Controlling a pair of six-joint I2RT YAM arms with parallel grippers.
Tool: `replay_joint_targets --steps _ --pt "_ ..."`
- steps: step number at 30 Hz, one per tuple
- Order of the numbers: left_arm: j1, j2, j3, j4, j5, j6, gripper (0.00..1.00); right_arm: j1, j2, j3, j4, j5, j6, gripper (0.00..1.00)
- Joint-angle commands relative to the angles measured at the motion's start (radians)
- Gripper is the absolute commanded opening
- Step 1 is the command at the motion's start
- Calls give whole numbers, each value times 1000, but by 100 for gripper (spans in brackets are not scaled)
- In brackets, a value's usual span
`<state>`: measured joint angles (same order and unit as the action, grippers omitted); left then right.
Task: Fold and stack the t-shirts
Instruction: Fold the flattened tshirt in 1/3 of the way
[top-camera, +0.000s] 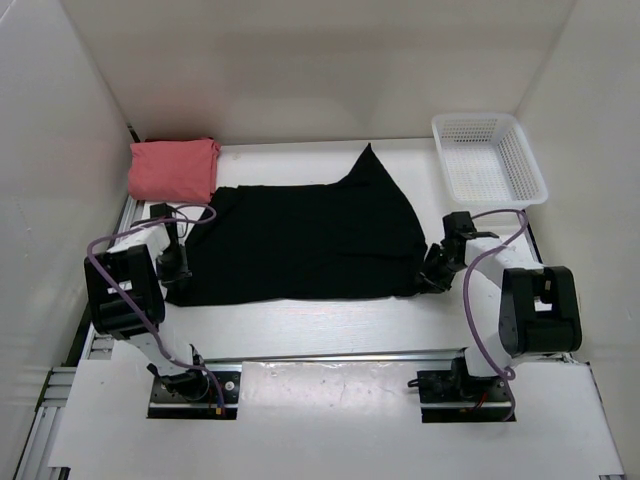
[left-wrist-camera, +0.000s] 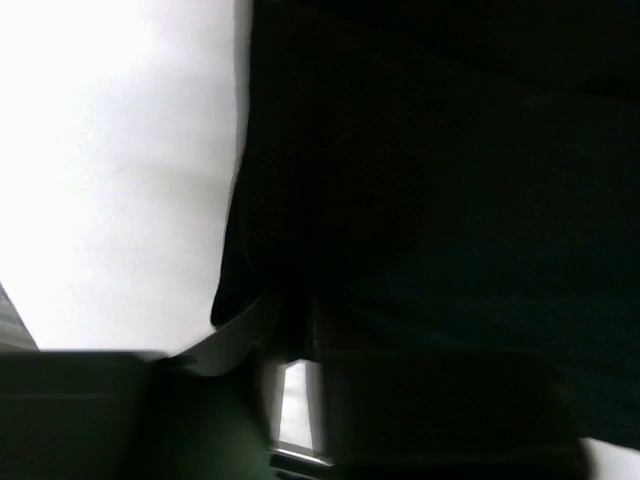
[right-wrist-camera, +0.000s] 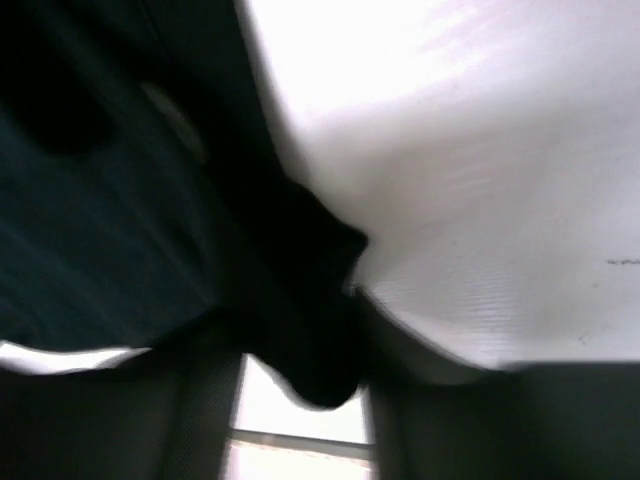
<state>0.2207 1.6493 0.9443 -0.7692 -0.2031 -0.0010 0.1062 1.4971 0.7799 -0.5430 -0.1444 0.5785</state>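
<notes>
Left fingers (left-wrist-camera: 440, 420) and right fingers (right-wrist-camera: 480, 430) apparently straddle the black t-shirt (top-camera: 300, 240) at its near corners; whether clamped, unclear.

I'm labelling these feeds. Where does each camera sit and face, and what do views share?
Top external: above and behind the arms, looking down at the table; both arms show, left gripper and right gripper at the black shirt's near corners.
Left wrist: on the left arm, close over the shirt's left edge; own fingers below.
Right wrist: on the right arm, close over the shirt's right corner; own fingers below.
Shared: all see the black shirt and table.
</notes>
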Motion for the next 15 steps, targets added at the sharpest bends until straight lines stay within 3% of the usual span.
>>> replay_joint_targets --steps 1,2,3,4,10,15 --pt "5 27 16 34 99 1 18 -28 25 -47 37 -52 53 33" --pt "5 27 16 34 112 1 10 -48 -4 -62 37 -52 53 13" --pt "5 18 5 34 113 1 10 -59 -24 -62 26 -52 67 3" --pt "5 7 -4 34 125 1 10 -71 -79 -76 -10 -31 67 0" --pt "14 -191 -67 -51 12 1 10 -161 -433 -85 -288 234 177 0" --pt "2 -312 -131 -162 -18 1 10 -180 -664 -126 -386 324 314 0"
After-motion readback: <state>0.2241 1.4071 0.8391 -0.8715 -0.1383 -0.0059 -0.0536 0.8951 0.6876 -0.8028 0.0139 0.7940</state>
